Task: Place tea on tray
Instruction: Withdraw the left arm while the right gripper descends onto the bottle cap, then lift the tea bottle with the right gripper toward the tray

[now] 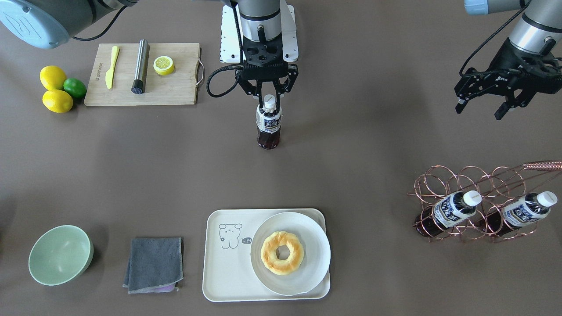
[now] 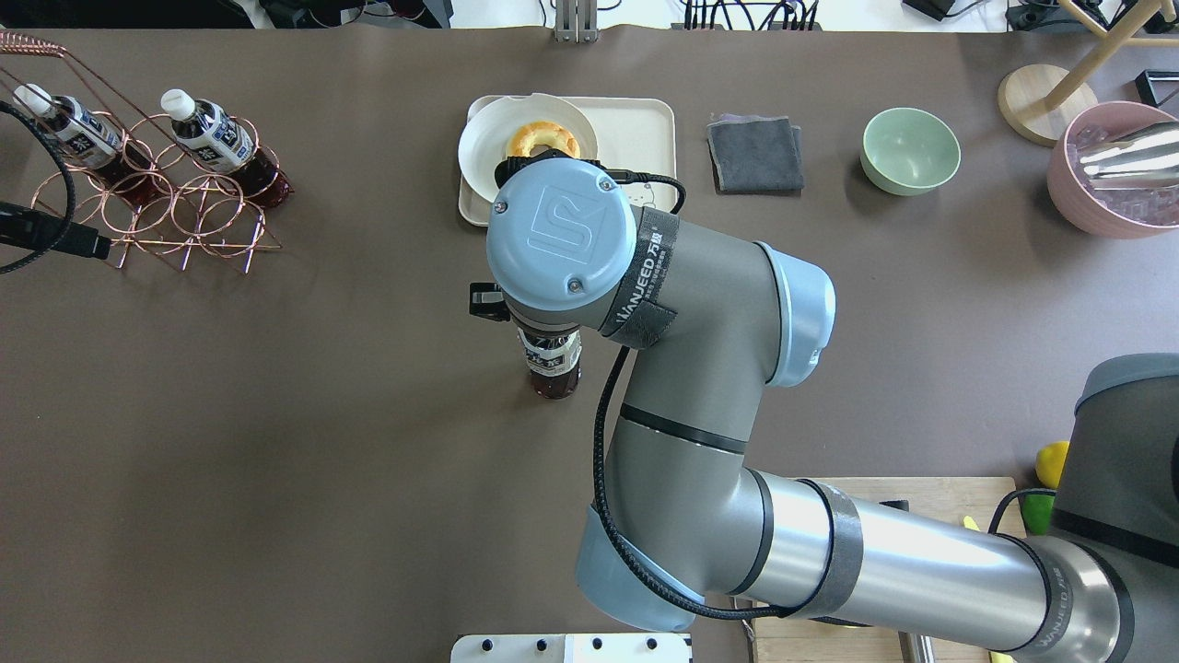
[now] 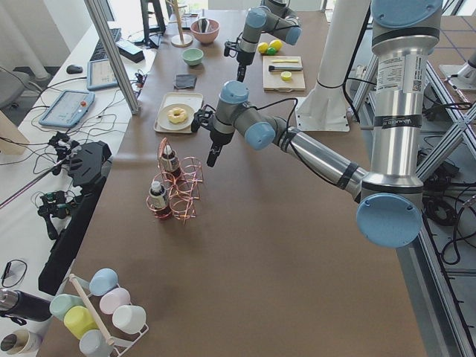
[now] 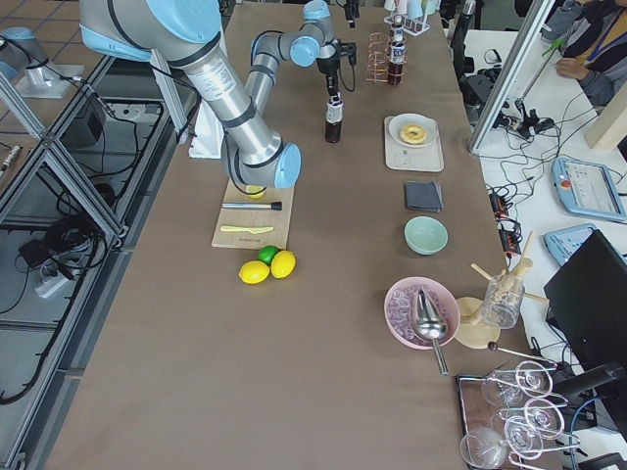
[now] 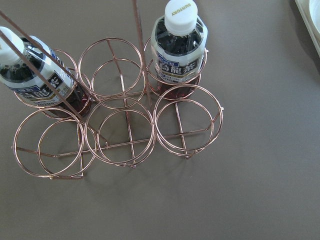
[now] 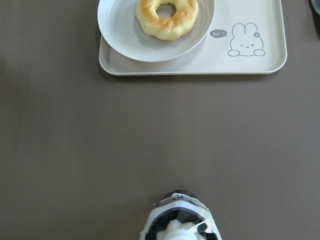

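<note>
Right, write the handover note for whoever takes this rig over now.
Right gripper: shut on the tea at its neck. The bottle is upright, short of the tray; whether it is lifted yet, I cannot tell.
Left gripper: open and empty, above the wire rack, which holds two more bottles.
The tray carries a plate with a doughnut; the part by the rabbit drawing is bare.
Done: tea gripped.
Left: carry it to the bare part of the tray, set it down upright, let go.
</note>
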You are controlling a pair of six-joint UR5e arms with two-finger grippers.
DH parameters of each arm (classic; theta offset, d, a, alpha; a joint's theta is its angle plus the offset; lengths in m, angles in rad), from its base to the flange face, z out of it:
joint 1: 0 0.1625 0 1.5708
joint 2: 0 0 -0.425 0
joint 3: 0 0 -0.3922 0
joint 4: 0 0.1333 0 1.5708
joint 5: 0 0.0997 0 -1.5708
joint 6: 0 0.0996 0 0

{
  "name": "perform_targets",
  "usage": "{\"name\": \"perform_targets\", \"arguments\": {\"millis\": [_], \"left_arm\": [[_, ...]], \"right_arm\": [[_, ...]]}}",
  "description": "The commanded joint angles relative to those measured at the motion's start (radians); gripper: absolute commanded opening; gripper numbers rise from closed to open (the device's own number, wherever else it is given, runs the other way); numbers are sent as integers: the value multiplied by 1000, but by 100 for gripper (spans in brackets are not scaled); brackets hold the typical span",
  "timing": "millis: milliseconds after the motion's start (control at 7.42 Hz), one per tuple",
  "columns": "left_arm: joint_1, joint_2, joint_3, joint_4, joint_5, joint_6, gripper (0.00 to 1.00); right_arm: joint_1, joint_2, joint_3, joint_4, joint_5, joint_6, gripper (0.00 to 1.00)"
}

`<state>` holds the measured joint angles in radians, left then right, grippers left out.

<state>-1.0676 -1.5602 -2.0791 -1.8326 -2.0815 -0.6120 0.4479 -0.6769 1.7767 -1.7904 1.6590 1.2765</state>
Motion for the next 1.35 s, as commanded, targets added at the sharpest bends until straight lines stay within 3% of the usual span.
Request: {"name": "perform_targets", "arguments": {"millis": [0,270,404,674,944,1213], "left_arm": [[0,-1,7,-2,1,0,97],[-36,55,-21,-28,-33,5,97],[-84,112,-22,-95,-102,6,97],[-164,189,-19,-162,-292,8,97],[-178,293,-10,-290,-299,9,97],[-178,301,8,-336,-299,2,97]], "right_arm": [[0,3,0,0,-15,-8,0],[85,14,-5,-7,-2,-76,0],[153,14,-28,-6,25,-113,0],[262,54,-171,35,53,-146,0],[368,75,-384,236,184,-154,0],[403,131,-521,276,199,-193,0]]}}
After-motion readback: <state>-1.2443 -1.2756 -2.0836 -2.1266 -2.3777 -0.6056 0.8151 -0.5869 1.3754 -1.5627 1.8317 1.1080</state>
